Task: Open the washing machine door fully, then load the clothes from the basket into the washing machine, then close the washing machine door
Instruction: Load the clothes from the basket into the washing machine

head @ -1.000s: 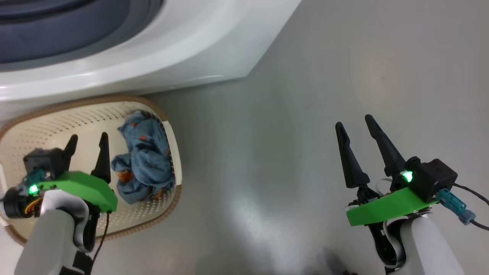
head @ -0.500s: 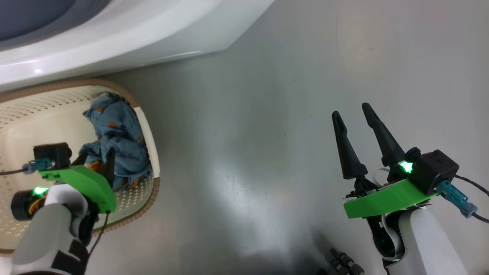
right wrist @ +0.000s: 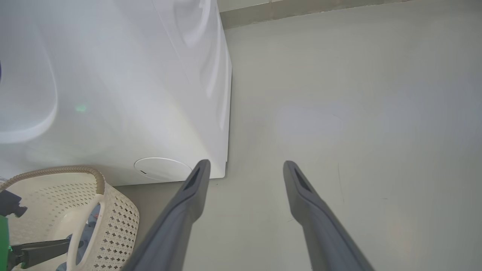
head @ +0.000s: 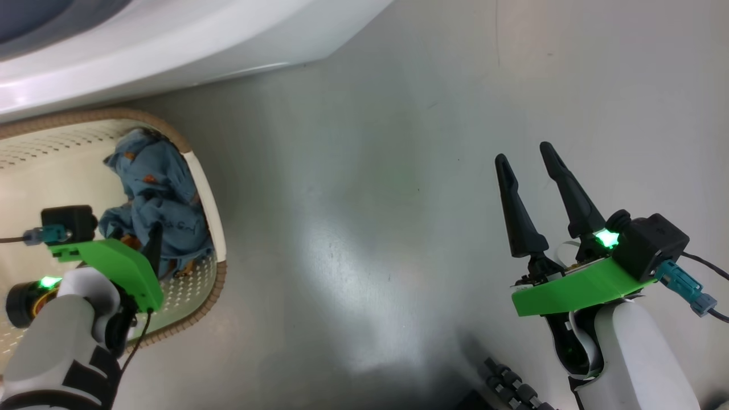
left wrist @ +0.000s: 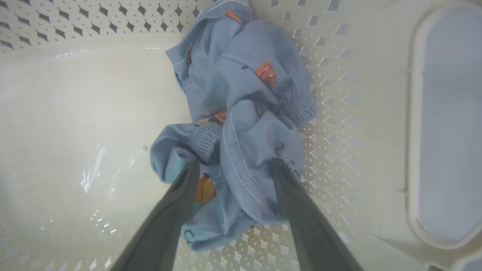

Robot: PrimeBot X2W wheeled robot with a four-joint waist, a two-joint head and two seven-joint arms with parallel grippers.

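Hanging down inside the basket [head: 202,188], the left gripper [left wrist: 235,163] is standing released, its 2 long dark fingers spread wide and their tips lying on either side of a bunched fold of the light blue garment [left wrist: 244,86]. The cloth between them is not being pinched, and whether the tips are touching it cannot be told. That garment, crumpled and showing small orange marks, is lying on the basket's cream bottom, pressed against the perforated side wall at the end of the basket nearest the open floor [head: 370,199]. The basket is sitting on that grey floor just in front of the washing machine [right wrist: 113,94], its brown woven-look rim close to the machine's white lower front, where a round white cap [right wrist: 162,168] is showing near the corner. Off to the robot's right, well apart from the basket and the garment, the right gripper [head: 524,154] is hovering over bare floor with its 2 fingers likewise parted and nothing between them. In the right wrist view the machine's lower corner is showing between their tips.
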